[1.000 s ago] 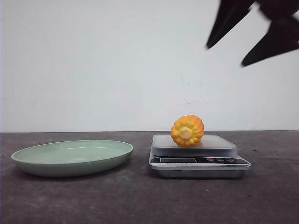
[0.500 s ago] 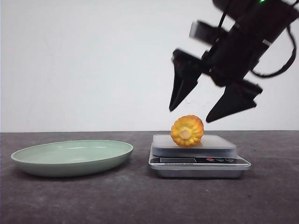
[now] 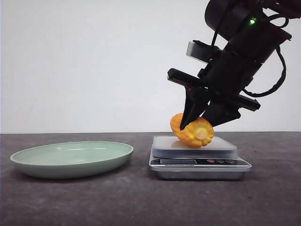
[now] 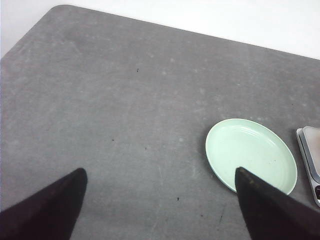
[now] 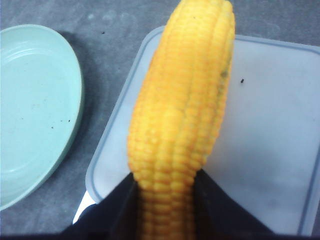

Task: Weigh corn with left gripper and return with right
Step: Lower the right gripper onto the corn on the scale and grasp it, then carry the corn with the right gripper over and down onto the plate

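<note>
The corn (image 3: 193, 132) lies tilted on the platform of the kitchen scale (image 3: 200, 162). My right gripper (image 3: 197, 125), a black claw on an arm with a green light, reaches down from the upper right and is shut on the corn. In the right wrist view its two fingers press both sides of the cob (image 5: 185, 115), with the gripper (image 5: 164, 182) over the scale's pale platform (image 5: 270, 125). My left gripper (image 4: 160, 172) is open and empty, high above the dark table. It is out of the front view.
A pale green plate (image 3: 70, 160) sits empty on the table left of the scale. It also shows in the left wrist view (image 4: 250, 152) and the right wrist view (image 5: 30, 110). The scale's edge (image 4: 310, 150) shows beside the plate.
My right gripper has come down from the upper right onto the scale and closed on the corn. The corn has turned and tilted, its cut end now facing right.
</note>
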Robot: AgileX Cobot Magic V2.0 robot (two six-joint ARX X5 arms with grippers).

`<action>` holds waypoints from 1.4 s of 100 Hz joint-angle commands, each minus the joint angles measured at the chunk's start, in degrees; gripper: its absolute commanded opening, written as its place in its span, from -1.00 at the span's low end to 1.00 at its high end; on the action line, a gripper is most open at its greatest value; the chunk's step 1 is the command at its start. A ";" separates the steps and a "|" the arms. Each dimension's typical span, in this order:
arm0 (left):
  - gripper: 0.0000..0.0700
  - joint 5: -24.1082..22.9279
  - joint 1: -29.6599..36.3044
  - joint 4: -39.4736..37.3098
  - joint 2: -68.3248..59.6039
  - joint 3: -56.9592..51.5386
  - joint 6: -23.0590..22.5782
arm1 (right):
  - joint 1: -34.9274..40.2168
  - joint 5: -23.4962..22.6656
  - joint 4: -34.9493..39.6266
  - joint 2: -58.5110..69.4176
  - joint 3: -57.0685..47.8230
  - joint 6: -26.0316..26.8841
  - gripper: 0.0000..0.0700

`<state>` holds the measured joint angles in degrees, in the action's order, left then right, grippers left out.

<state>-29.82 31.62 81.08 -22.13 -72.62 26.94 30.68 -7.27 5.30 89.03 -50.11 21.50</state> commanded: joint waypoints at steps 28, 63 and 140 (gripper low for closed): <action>0.58 -0.17 0.26 0.22 0.09 -0.55 -0.59 | 6.49 -0.92 6.36 -5.20 -11.98 -1.46 -0.99; 0.58 -0.17 0.26 0.22 0.09 -0.55 -0.52 | 19.61 4.42 12.35 7.04 -32.68 -4.13 -0.99; 0.58 -0.17 0.26 1.27 0.09 -0.55 -0.52 | 22.12 7.30 14.21 27.61 -37.97 0.00 -0.03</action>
<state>-29.82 31.62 81.14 -22.06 -72.58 26.72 51.96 -0.01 20.16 115.72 -86.59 19.73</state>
